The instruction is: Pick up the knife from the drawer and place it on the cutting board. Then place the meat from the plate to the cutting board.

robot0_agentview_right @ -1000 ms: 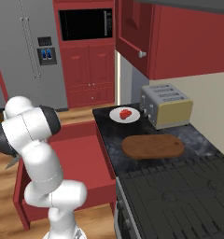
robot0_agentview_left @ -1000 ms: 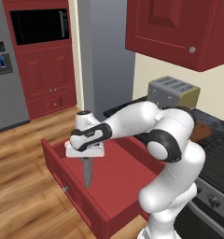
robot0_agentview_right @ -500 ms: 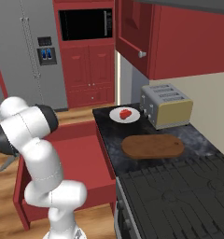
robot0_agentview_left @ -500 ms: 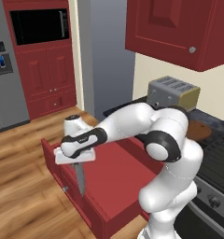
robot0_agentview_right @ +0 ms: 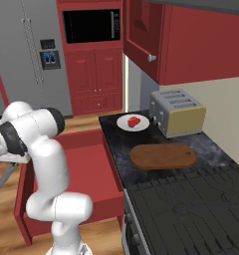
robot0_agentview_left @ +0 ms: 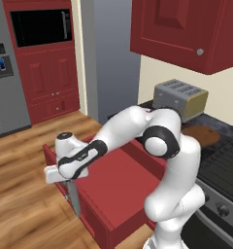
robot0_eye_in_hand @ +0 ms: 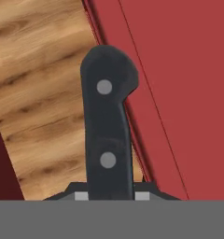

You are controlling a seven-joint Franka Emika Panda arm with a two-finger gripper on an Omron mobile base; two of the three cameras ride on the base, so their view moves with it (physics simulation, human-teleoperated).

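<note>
My gripper (robot0_agentview_left: pixel 65 176) is shut on the knife (robot0_agentview_left: pixel 74 198), whose grey blade hangs downward by the left front corner of the open dark-red drawer (robot0_agentview_left: pixel 119 181). In the hand view the black riveted handle of the knife (robot0_eye_in_hand: pixel 107 135) sits between my fingertips (robot0_eye_in_hand: pixel 80 196), above the drawer's rim (robot0_eye_in_hand: pixel 179 93) and the wooden floor. From the right base view the knife blade (robot0_agentview_right: pixel 4 179) shows at the far left. The meat (robot0_agentview_right: pixel 134 121) lies on the white plate (robot0_agentview_right: pixel 125 126) on the dark counter. The brown cutting board (robot0_agentview_right: pixel 163 156) lies bare in front of the toaster.
A silver and cream toaster (robot0_agentview_right: pixel 177 112) stands behind the board against the wall. A stove top (robot0_agentview_right: pixel 191 209) adjoins the counter on the near side. Red wall cabinets (robot0_agentview_right: pixel 191 45) hang above. The fridge (robot0_agentview_right: pixel 27 55) stands across the wooden floor.
The arm has swung left and down with the knife, from over the drawer's inside to its left front corner above the floor. The knife stays gripped, blade down.
</note>
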